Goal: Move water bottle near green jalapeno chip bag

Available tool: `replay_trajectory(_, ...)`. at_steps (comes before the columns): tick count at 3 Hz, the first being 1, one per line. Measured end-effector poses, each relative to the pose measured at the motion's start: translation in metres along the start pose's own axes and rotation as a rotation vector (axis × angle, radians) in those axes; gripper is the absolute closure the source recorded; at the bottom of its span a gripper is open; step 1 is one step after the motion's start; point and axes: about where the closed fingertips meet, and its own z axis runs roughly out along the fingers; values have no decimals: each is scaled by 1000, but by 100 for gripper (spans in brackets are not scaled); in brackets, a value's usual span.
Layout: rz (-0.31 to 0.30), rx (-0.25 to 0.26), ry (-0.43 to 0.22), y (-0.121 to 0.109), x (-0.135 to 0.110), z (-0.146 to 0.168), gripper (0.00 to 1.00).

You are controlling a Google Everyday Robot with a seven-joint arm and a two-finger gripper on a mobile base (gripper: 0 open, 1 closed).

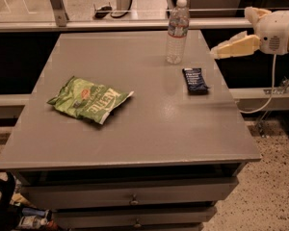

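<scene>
The water bottle (177, 31) stands upright near the far right of the grey table (149, 129). It is clear, with a white cap and a reddish label band. The green jalapeno chip bag (89, 100) lies flat on the table's left half, with white "KETTLE" lettering facing up. My gripper (217, 51) hangs off the table's right edge, to the right of the bottle and about level with its lower body. It points left at the bottle, about a bottle's width away, and holds nothing.
A small dark blue snack wrapper (194, 80) lies just in front of and to the right of the bottle. A rail and a glass partition (86, 13) run behind the table. Drawers (133, 196) sit under the tabletop. A cable (267, 95) hangs below the arm.
</scene>
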Motion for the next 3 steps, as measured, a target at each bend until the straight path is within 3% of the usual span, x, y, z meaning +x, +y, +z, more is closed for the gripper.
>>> replay_trajectory(2,15,-4,-13,-9,0,11,0)
replay_trajectory(3,45,-14,-37,-34,2,39,0)
